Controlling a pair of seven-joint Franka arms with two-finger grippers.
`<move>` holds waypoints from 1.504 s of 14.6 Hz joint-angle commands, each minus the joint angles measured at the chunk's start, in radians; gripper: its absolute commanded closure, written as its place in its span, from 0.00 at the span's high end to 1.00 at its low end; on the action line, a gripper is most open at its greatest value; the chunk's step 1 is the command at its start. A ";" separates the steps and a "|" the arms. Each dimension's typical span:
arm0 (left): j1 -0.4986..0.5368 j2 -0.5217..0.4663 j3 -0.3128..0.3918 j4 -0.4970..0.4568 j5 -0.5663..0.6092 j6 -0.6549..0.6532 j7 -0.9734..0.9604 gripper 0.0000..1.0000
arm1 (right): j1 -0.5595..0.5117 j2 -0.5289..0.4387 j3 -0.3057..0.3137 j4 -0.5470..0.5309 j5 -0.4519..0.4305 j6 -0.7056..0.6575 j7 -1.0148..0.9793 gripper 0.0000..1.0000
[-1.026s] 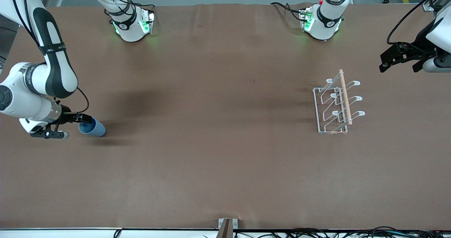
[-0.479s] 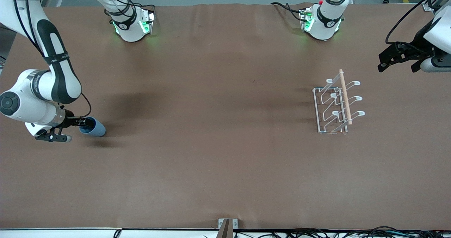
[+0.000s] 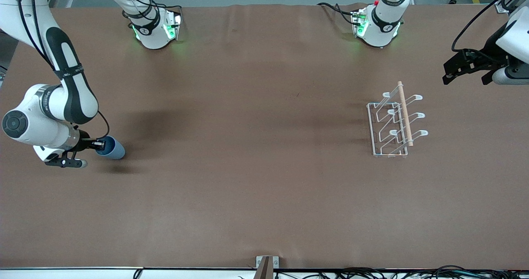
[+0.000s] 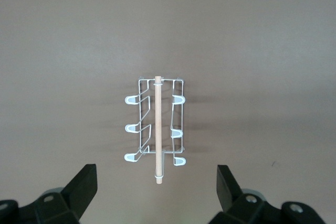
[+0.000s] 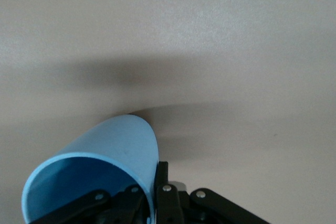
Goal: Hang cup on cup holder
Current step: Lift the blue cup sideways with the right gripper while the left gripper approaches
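The light-blue cup (image 3: 111,148) stands upright at the right arm's end of the table, its open mouth toward the right gripper (image 3: 98,144). That gripper is shut on the cup's rim, one finger inside and one outside, as the right wrist view shows on the cup (image 5: 100,156) and the right gripper (image 5: 152,203). The white wire cup holder (image 3: 392,124) with its wooden rod stands near the left arm's end. The left gripper (image 3: 454,69) hangs open and empty in the air beside the holder. In the left wrist view the left gripper (image 4: 156,190) looks down on the holder (image 4: 156,129).
Both arm bases (image 3: 155,27) (image 3: 378,25) stand along the farthest table edge. Brown table (image 3: 256,146) stretches bare between cup and holder. A small bracket (image 3: 266,264) sits at the nearest edge.
The right wrist has shifted slightly toward the cup and the cup has moved a little with it. The left gripper has hardly moved.
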 commanded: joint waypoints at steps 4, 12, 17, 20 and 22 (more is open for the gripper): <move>-0.003 0.015 -0.003 0.032 0.016 -0.022 0.006 1.00 | -0.005 -0.030 0.037 0.015 -0.006 -0.068 0.009 0.00; -0.025 0.116 -0.115 0.122 0.008 -0.029 -0.007 1.00 | -0.002 -0.117 0.183 0.035 0.251 -0.241 0.007 0.00; -0.031 0.149 -0.228 0.119 -0.006 -0.022 0.011 1.00 | 0.001 -0.150 0.277 0.036 0.522 -0.316 0.006 0.00; -0.054 0.150 -0.315 0.121 -0.021 0.032 0.012 1.00 | 0.003 -0.144 0.336 0.056 0.685 -0.315 0.006 0.00; -0.068 0.171 -0.358 0.121 -0.068 0.059 0.013 1.00 | 0.036 -0.141 0.346 0.067 0.820 -0.313 0.004 0.00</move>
